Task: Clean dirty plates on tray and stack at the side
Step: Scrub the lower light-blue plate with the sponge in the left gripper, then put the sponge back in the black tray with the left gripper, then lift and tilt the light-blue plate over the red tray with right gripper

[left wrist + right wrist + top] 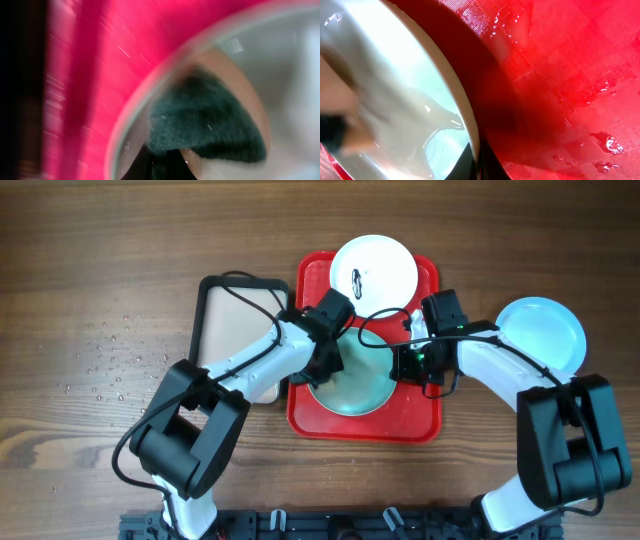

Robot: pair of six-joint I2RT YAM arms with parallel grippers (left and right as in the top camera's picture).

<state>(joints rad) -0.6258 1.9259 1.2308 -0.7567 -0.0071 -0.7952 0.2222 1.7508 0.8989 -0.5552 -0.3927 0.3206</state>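
- Overhead, the arms cover much of the light blue plate (355, 392) in the red tray (420, 420), and the jaws are hidden.
- Left gripper (326, 366): its blurred wrist view shows a dark scrub pad (205, 125) on that plate. I cannot tell its grip.
- Right gripper (412, 366): its wrist view shows it clamped on the wet rim.
- Overhead only: a smeared white plate (385, 260) in the tray and another blue plate (545, 330) right of it.

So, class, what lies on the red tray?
A white plate with a black smear and a light blue plate. The left gripper and right gripper cover its left part and right edge, hiding any marks there.
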